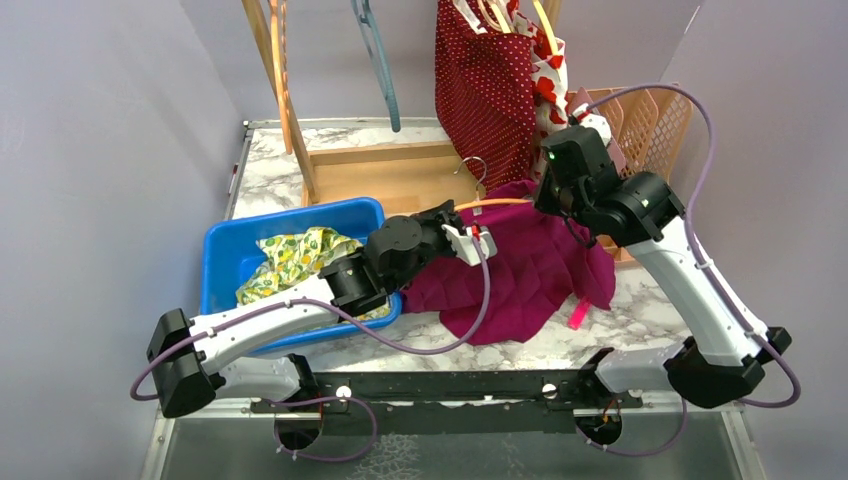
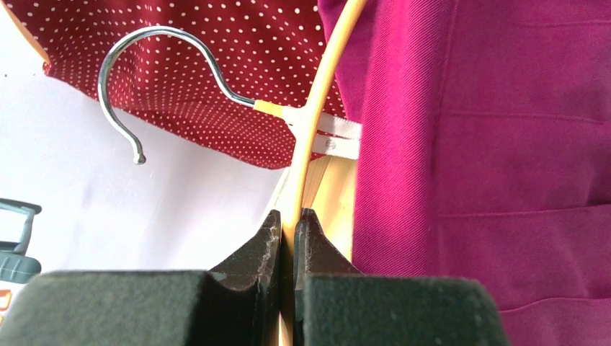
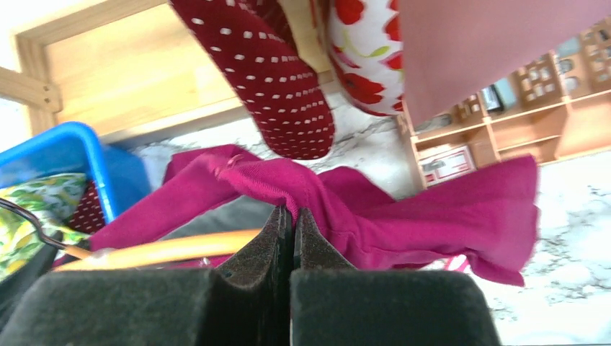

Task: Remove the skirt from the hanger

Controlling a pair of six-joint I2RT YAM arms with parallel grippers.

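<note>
One magenta skirt (image 1: 540,265), held up over the tabletop (image 1: 640,320) right of the blue bin (image 1: 225,250), draped over one yellow hanger (image 2: 310,126). Two grippers: left gripper (image 2: 288,223) clamped tight on the hanger's bar, right gripper (image 3: 292,213) pinched closed on a raised skirt fold. The hanger's hook and much of its bar in plain view.

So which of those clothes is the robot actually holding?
The plain magenta skirt, pinched by the right gripper; the dotted red garment hangs behind, and the leafy cloth lies in the blue tub.
</note>
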